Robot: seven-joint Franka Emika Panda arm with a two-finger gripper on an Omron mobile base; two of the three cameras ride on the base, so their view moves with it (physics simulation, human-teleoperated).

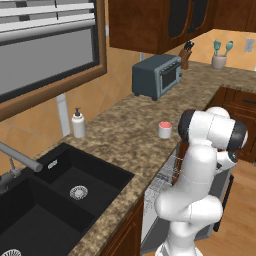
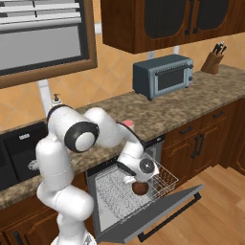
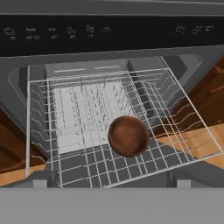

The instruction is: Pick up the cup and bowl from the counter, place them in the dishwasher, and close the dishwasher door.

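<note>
In the pulled-out rack (image 3: pixel 183 127) of the dishwasher (image 2: pixel 103 191) the bowl (image 3: pixel 128 135) was seen released, gripper (image 2: pixel 136 179) jaws spread wide above it; cup (image 1: pixel 165 129) left on counter (image 1: pixel 125 135), door (image 2: pixel 158 215) could be blocked by the rack.

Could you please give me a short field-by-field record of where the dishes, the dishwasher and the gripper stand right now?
bowl: dark brown, lying in the white wire rack, free of the jaws
cup: upright on the counter, near its front edge
dishwasher door: dropped open, rack pulled out over it
gripper: above the rack, jaws open, holding nothing
left to do: cup into the dishwasher, then close the door
</note>
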